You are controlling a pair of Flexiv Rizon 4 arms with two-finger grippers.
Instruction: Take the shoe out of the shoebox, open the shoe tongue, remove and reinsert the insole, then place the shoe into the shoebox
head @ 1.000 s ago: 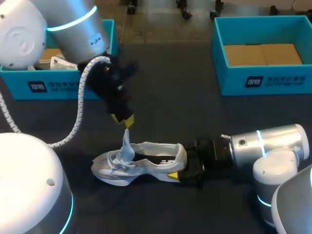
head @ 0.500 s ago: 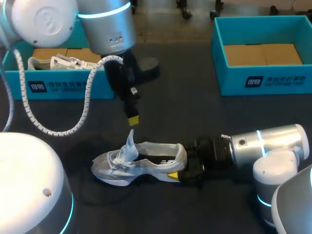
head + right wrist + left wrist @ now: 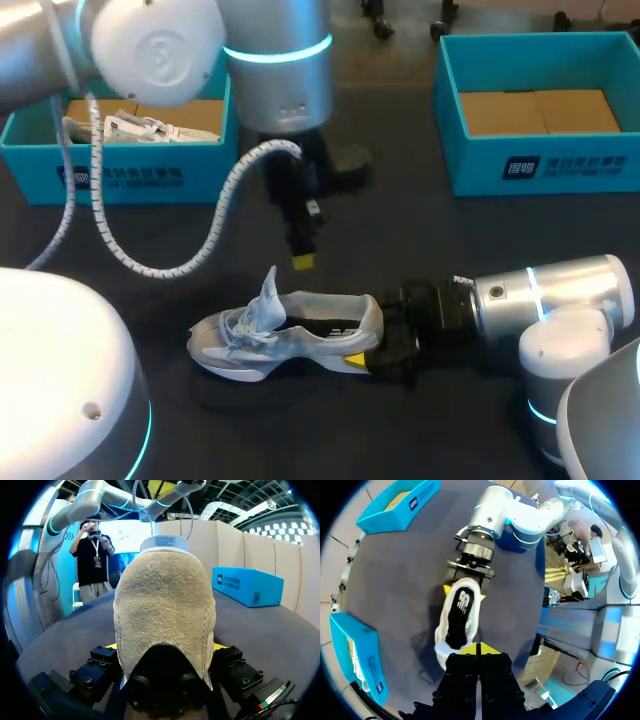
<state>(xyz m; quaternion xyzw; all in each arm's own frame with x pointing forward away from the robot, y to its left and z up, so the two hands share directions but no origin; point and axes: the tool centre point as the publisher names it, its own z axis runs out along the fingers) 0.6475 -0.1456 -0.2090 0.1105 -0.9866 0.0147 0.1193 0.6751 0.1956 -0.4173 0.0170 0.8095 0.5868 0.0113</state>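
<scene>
With its tongue (image 3: 266,295) standing open, the shoe (image 3: 285,340) is being held on the counter (image 3: 420,240) by the right gripper (image 3: 372,338), clamped on the heel, while the left gripper (image 3: 303,260), tips together, is being poised above it, the insole (image 3: 459,617) seemingly next and calling for parted fingers.

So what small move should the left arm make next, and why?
Probably open the left gripper and lower it into the shoe toward the insole: the tongue stands up, the right gripper holds the heel, and the left gripper hangs shut above the shoe.
</scene>
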